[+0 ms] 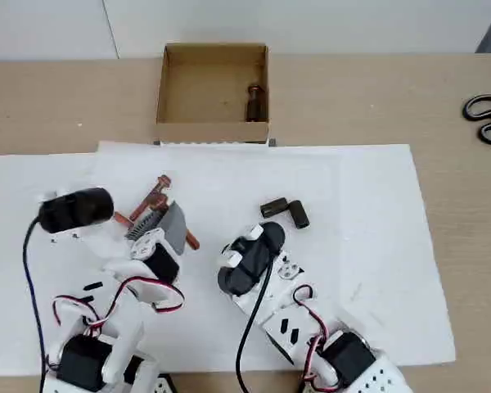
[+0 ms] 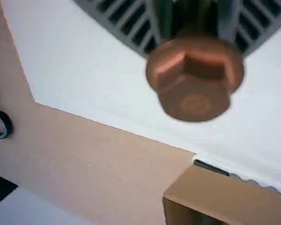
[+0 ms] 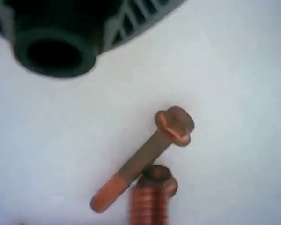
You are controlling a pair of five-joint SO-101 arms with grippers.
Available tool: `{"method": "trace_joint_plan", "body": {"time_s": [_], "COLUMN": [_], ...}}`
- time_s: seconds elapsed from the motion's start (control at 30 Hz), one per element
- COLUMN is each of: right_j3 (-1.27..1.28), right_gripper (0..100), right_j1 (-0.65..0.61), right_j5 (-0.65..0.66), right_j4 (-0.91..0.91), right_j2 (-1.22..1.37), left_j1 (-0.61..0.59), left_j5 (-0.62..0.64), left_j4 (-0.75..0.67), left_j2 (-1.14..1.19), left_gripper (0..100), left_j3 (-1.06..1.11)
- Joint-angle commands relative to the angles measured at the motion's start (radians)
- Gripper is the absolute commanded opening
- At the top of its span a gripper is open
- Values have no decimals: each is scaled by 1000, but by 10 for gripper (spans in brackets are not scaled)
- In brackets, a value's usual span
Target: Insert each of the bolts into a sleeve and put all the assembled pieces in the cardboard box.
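Starting on the left: my left gripper (image 1: 151,217) sits low over the white paper (image 1: 368,270), clamped on a copper bolt (image 2: 194,79). On the left wrist cam its hex head faces the lens, with the ribbed grey jaws on either side. Just beside that gripper, on the box side, a couple of loose bolts (image 1: 154,195) lie on the paper; touching or crossing, can't tell which. Another copper end (image 1: 192,240) pokes out on the gripper's other side, and I can't tell if it's a whole bolt. Further back, right at the paper's far edge, the cardboard box (image 1: 213,131) sits on the wooden table (image 1: 65,98) with one assembled piece (image 1: 254,102) inside, close to its right wall. Around the middle, my right gripper (image 3: 61,26) is also down near the paper and closed around a dark sleeve (image 3: 54,54), whose open end faces its wrist cam. That cam also picks up a slanted bolt (image 3: 145,159) flat on the paper and a threaded bolt (image 3: 150,201) whose head touches the first one's shank. Right of that gripper, a spare sleeve (image 1: 274,207) and a second spare sleeve (image 1: 299,214) lie on the paper, meeting in an L. Far right, on bare table, there's a pair of scissors (image 1: 487,119).
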Motion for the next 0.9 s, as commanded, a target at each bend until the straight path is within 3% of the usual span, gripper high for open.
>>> {"method": "trace_joint_plan", "body": {"time_s": [0.0, 0.27, 0.5, 0.87], "right_j3": [-5, -5, 2, -8], "right_gripper": [2, 2, 2, 2], "right_j1": [-8, -10, -70, -8], "right_j5": [29, 31, 31, 31], "right_j4": [-31, -27, -30, -33], "right_j2": [-50, -65, -70, -70], "left_j1": [26, 43, 155, 167], "left_j5": [8, 8, 8, 6], "left_j4": [-54, -172, -173, -166], "left_j2": [-17, -17, -17, -20], "left_gripper": [6, 6, 6, 6], "left_j3": [-4, 68, 68, 68]}}
